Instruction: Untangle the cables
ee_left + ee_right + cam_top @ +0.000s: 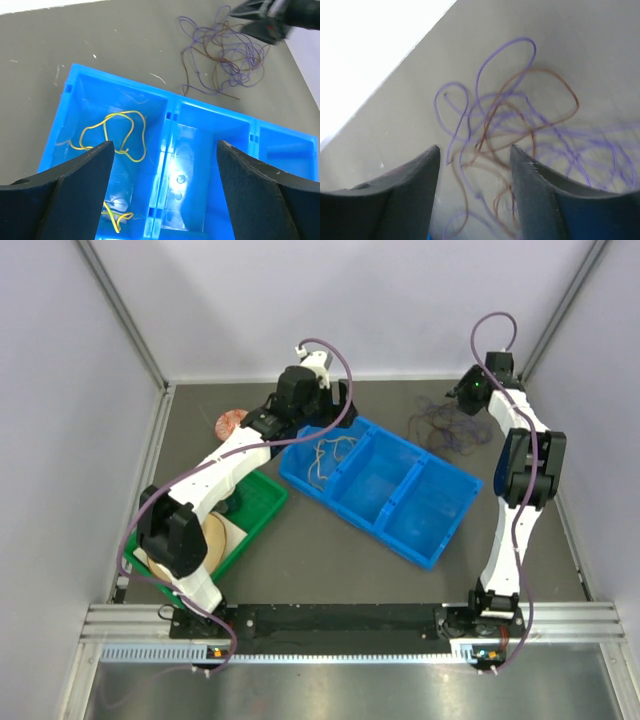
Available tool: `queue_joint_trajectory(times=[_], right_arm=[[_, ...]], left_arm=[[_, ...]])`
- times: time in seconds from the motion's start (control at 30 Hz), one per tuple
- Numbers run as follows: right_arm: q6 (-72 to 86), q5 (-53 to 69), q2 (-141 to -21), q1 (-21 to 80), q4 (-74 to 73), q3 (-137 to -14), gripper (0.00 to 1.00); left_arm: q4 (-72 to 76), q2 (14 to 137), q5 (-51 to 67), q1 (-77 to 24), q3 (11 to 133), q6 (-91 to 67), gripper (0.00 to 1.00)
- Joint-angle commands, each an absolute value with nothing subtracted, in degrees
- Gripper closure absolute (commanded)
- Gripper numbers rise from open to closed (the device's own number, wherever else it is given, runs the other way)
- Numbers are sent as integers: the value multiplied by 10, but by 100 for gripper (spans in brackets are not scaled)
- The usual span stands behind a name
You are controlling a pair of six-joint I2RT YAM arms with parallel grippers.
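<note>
A tangle of purple and brown cables (447, 427) lies on the grey table at the back right; it also shows in the left wrist view (222, 55) and the right wrist view (510, 125). My right gripper (475, 152) is open just above the tangle, with cable loops between its fingers (405, 185). A yellow cable (112, 132) lies in the left compartment of the blue tray (440, 540). My left gripper (165, 147) is open and empty above the tray's left divider (167, 150).
A green bin (262, 502) with a tan disc sits at the left under the left arm. A small pinkish coil (231, 422) lies at the back left. The blue tray's middle and right compartments hold nothing visible. Walls close in on the back and sides.
</note>
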State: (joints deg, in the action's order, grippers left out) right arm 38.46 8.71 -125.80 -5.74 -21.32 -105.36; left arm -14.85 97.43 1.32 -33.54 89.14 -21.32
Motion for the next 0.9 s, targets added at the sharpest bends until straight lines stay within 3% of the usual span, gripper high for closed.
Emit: queue_joint_trajectory(times=[0.0,0.2,0.53,0.87], right_arm=[[416,103,-1304,-51,-220,-1127,61],[417,104,-1335,-50,-233,-1167,100],[431,137,-1125,-50,-160,-1049,100],[434,163,-983,-49,-143,-1196,100]], left_arm=[[-126,978,32,-341,902,-222,12],[-126,970,24,-341,887,-225,12],[-122,985,32,-340,906,-221,12],[-117,987,26,-340,915,-224,12]])
